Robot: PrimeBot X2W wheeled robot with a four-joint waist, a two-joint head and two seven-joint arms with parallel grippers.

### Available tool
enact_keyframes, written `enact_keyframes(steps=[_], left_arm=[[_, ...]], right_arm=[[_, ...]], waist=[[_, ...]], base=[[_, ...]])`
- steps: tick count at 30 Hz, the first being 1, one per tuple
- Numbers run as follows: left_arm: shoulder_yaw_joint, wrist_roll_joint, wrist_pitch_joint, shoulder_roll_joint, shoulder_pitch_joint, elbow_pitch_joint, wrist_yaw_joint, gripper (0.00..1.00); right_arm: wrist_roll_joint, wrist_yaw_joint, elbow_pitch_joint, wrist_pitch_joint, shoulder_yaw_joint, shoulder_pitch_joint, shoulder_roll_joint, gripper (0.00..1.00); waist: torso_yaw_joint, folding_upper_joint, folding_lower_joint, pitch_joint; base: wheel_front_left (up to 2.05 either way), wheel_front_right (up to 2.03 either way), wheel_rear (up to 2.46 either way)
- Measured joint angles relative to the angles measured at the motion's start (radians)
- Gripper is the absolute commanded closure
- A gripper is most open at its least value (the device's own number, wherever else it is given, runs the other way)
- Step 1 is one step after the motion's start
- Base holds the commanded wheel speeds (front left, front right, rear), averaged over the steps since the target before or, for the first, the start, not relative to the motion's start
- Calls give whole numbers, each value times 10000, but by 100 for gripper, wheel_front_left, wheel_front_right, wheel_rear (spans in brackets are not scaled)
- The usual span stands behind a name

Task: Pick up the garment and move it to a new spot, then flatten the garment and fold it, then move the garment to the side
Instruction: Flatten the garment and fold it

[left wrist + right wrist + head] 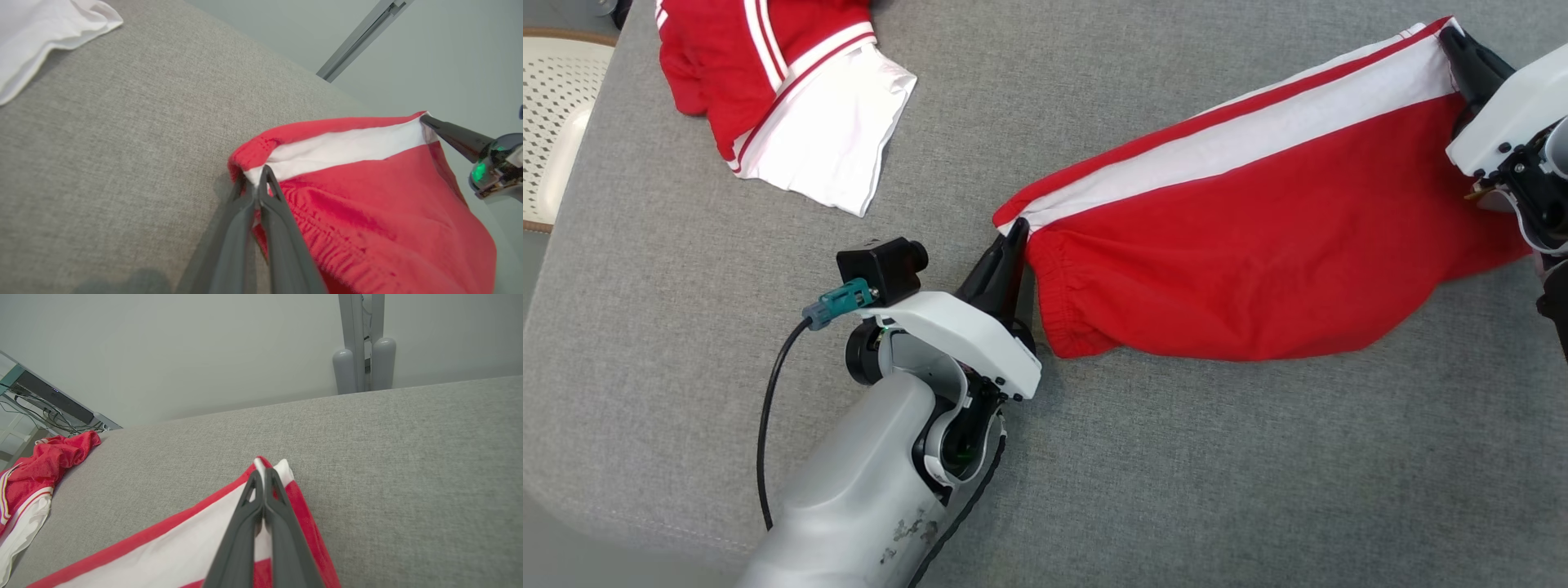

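Garment point(1258, 245) stretched above grey cushion point(1176, 474), right of centre in head view. Elastic-hem corner pinched in left gripper point(1016, 234); striped far corner clamped in right gripper point(1451, 37) (both clenched on cloth). Red-white heap point(792, 106) well apart, upper left.

The place looks like a robot lab or test room: a tabletop point(1176, 457) covered in grey cloth, a bare pale wall point(204, 355), a grey metal post point(359, 335) behind, and loose cables point(36, 412) under a dark bar point(53, 396).
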Motion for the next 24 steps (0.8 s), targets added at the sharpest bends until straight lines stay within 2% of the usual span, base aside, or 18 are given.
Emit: enact_keyframes(steps=[1, 2, 3, 4, 5, 6, 7, 11, 17, 24], left_arm=[[-65, 6, -38, -4, -5, -4, 0, 99], [-148, 31, -104, -2, -6, -29, -2, 76], [-337, 165, -238, 0, -15, -81, 2, 64], [-441, 251, -288, 0, -16, -115, 36, 45], [-522, 337, -341, -6, -16, -155, 88, 15], [-583, 420, -414, -6, -15, -207, 102, 0], [-625, 500, -470, -4, -12, -267, 115, 0], [-688, 648, -675, 23, 184, -596, 178, 0], [-562, 957, -871, 383, 776, -1252, 357, 0], [274, 1308, -1001, 851, 1724, -2387, 506, 0]], right_arm=[[-17, 0, 196, -56, 71, -107, -21, 100], [-25, 0, 368, -136, 144, -215, -50, 100], [-31, 0, 702, -336, 276, -404, -63, 100], [-35, 0, 863, -453, 318, -483, -65, 100], [-35, 0, 1026, -583, 355, -568, -71, 78], [-38, 0, 1149, -767, 407, -631, -82, 50], [-42, 0, 1254, -907, 493, -691, -86, 0], [81, 0, 1478, -1360, 798, -787, -29, 0], [332, 0, 1392, -1894, 1507, -763, -242, 0], [602, 0, 1045, -2178, 2485, -235, -884, 0]], waist=[[32, 0, 0, 8], [67, 0, 0, 17], [144, 0, 0, 32], [184, 0, 0, 38], [226, 0, 0, 44], [265, 0, 0, 48], [300, 0, 0, 50], [364, 0, 0, 14], [251, 0, 0, -159], [18, 0, 0, -560]], base=[[0, 0, 0], [0, 0, 0], [0, 0, 0], [0, 0, 0], [0, 0, 0], [0, 0, 0], [0, 0, 0], [0, 0, 0], [0, 0, 0], [0, 0, 0]])
